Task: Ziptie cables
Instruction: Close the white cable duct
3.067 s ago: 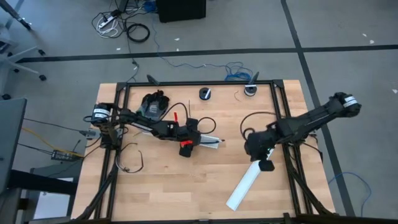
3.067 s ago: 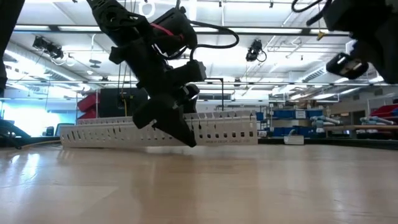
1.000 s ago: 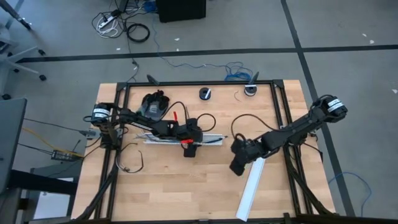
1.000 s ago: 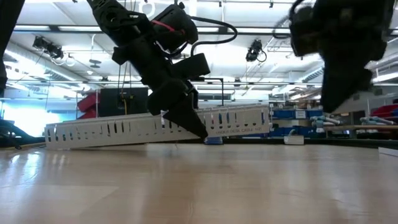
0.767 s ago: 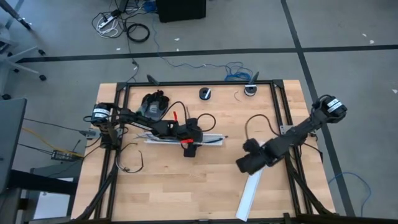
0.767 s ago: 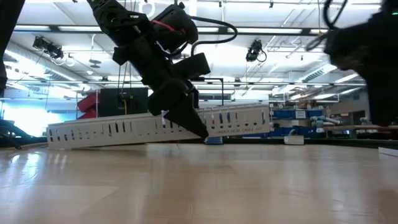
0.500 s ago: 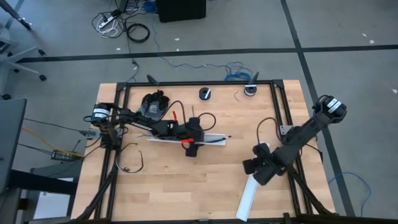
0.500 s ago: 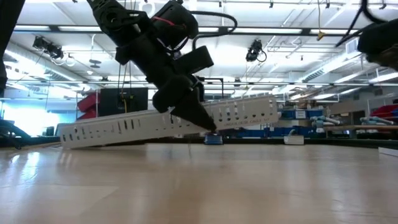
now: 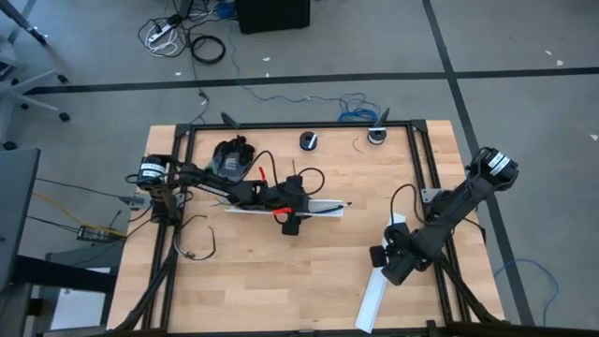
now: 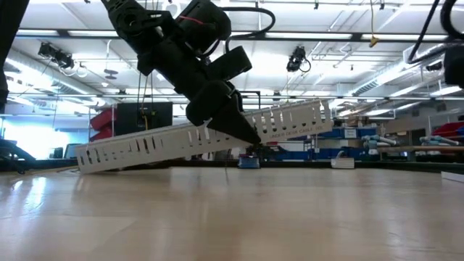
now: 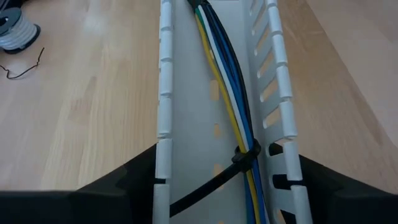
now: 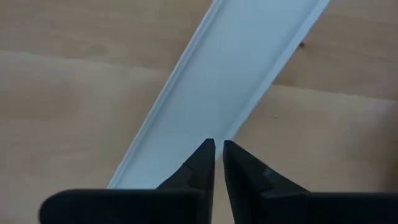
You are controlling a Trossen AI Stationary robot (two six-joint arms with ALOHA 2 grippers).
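Cables [image 11: 233, 93] lying inside the white duct [image 11: 163, 93], near the middle of the table [image 9: 243, 281], a bit to the left. Long way of the cables runs the same as the duct, straight ahead from the left fingers [image 11: 127, 180]. Black tie [image 11: 245, 155] looped round the cables right between those fingers, with its tail sticking out to one side.

Left fingers spread wide, one on each outer wall of the duct, squeezing it. In the low view, duct tipped up at one end, other end down on the table. Left arm stretched low across the table, by far the nearer one to the cables.

Right fingers [image 12: 202, 165] pressed almost together, only a thin crack between, nothing seen in it. Hanging over the flat white cover [image 12: 236, 68] at the front right of the table, well apart from the cables. Right arm bent back toward its own side.

Probably next: pulling or trimming the tie tail, a long reach for the right arm.
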